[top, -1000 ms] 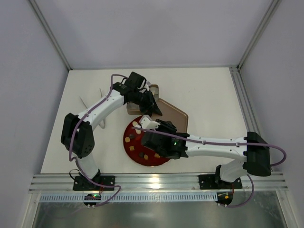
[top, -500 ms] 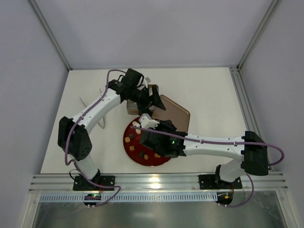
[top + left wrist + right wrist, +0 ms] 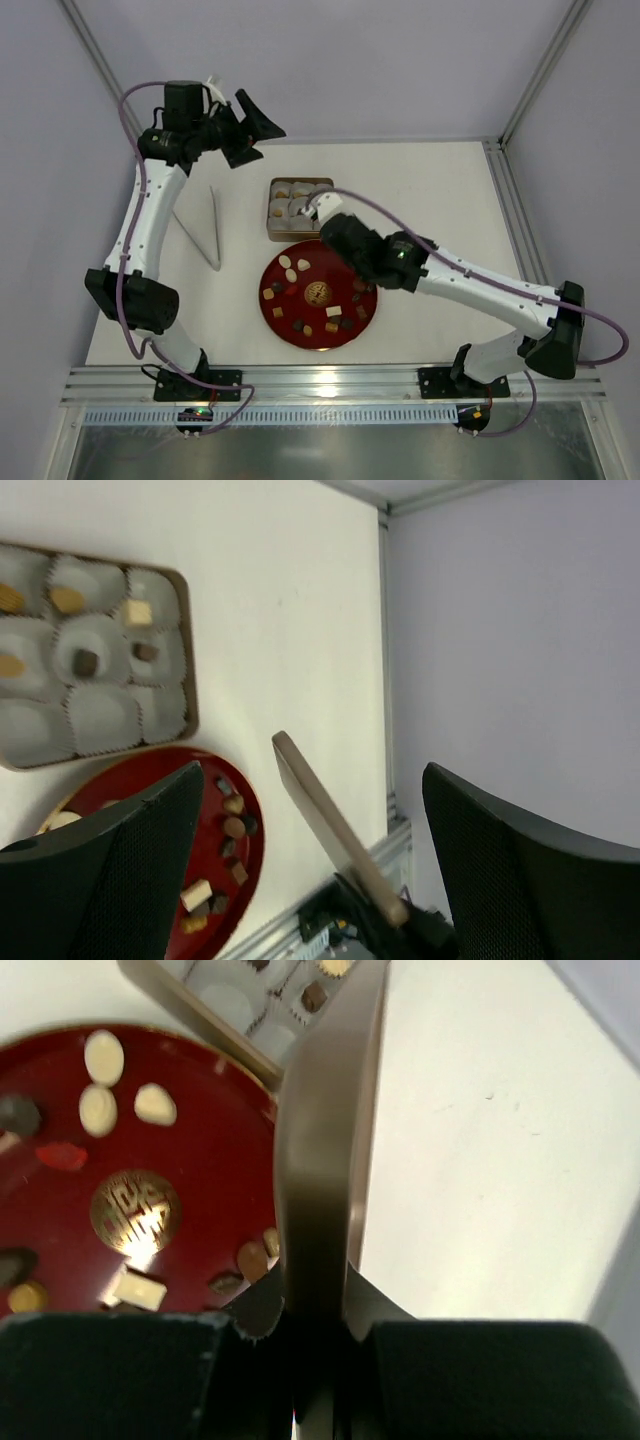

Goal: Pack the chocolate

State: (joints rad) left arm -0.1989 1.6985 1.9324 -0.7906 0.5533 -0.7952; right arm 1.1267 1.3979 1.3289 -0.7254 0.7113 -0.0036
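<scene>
Now the left gripper (image 3: pixel 262 140) hangs high in the upper left of the overhead view, above the back edge of the bench (image 3: pixel 440 200). Its jaws are spread wide and released, with nothing between them.

The right gripper (image 3: pixel 318 1310) reaches to the middle of the bench, just beside the box (image 3: pixel 271 210). Its jaws are clenched on the edge of a tan lid (image 3: pixel 325 1140), which stands on edge over the meeting of box and red plate (image 3: pixel 290 305).

Most of the chocolate (image 3: pixel 288 263) lies scattered on the red plate, below the box in the frame: cream ovals at its upper left, brown and tan pieces along its lower rim. A few pieces sit in the white paper cups (image 3: pixel 100 720) inside the box.

Pale tongs (image 3: pixel 212 235) lie on the bench to the left of the box.
</scene>
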